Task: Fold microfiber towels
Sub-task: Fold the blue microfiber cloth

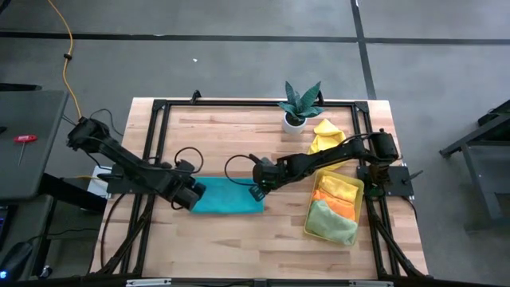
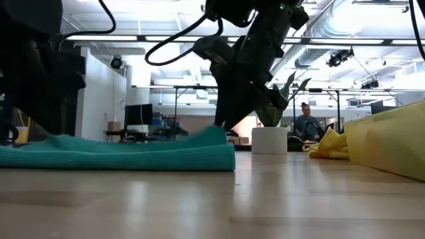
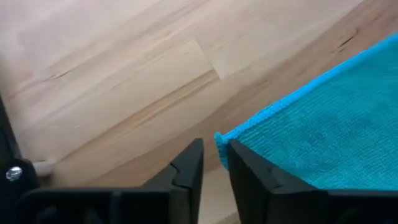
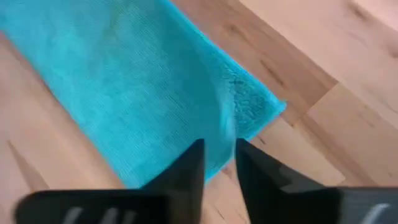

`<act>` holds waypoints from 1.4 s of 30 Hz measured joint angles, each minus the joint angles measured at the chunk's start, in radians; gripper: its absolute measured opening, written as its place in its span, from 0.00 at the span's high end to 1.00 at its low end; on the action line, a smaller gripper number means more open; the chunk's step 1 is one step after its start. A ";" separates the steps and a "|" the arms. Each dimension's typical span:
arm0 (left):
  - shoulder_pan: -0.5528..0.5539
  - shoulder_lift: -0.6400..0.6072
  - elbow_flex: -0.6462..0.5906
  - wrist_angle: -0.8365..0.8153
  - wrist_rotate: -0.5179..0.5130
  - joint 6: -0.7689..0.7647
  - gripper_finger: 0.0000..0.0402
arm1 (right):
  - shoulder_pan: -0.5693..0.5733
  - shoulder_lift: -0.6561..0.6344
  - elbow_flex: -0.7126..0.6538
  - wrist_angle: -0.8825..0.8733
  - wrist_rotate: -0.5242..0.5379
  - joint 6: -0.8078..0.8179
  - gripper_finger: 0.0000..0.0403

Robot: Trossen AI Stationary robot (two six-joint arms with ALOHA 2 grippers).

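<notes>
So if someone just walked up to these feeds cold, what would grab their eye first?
Most likely the teal towel, a folded strip lying mid-table, with the left gripper at one end and the right gripper at the other; each has a slim gap between its fingers at a towel corner. Next, the translucent yellow tray at the right holding yellow, orange and pale green towels, with the small plant and a loose yellow towel beyond it.

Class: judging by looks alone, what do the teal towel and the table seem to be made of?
Teal towel: soft woven cloth, probably microfiber; matte, with a fine ribbed weave and limp folded edges.
Table: light wood planks, apparently smooth-finished; grain lines and board joints show, with a faint sheen in the low view.
</notes>
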 joint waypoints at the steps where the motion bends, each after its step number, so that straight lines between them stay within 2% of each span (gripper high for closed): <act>1: 0.000 -0.009 0.000 -0.009 0.002 0.000 0.82 | 0.000 0.000 0.000 -0.002 0.008 -0.002 0.77; 5: 0.000 -0.046 0.000 -0.029 0.005 0.015 0.73 | -0.012 -0.008 0.000 -0.016 0.039 -0.027 0.64; 9: 0.000 -0.105 0.000 -0.031 0.014 0.072 0.66 | -0.041 -0.024 0.001 -0.029 0.033 -0.065 0.58; 12: 0.000 -0.162 0.000 -0.034 0.025 0.111 0.62 | -0.060 -0.038 0.001 -0.033 0.003 -0.089 0.56; 18: 0.000 -0.338 0.000 -0.026 0.028 0.203 0.59 | -0.091 -0.039 0.001 -0.018 -0.141 -0.150 0.56; 23: -0.028 -0.501 0.001 0.151 -0.062 0.414 0.60 | -0.112 -0.007 0.001 0.000 -0.154 -0.192 0.56; 26: -0.049 -0.554 0.001 0.251 -0.109 0.532 0.60 | -0.130 0.020 0.001 0.005 -0.152 -0.214 0.56; 29: -0.053 -0.574 0.001 0.292 -0.111 0.591 0.60 | -0.146 0.023 0.001 0.027 -0.149 -0.234 0.56; 36: -0.052 -0.563 0.001 0.299 -0.105 0.602 0.60 | -0.170 0.036 0.001 0.025 -0.144 -0.250 0.56; 42: -0.052 -0.563 0.001 0.298 -0.103 0.602 0.60 | -0.175 0.074 0.000 0.060 -0.196 -0.248 0.56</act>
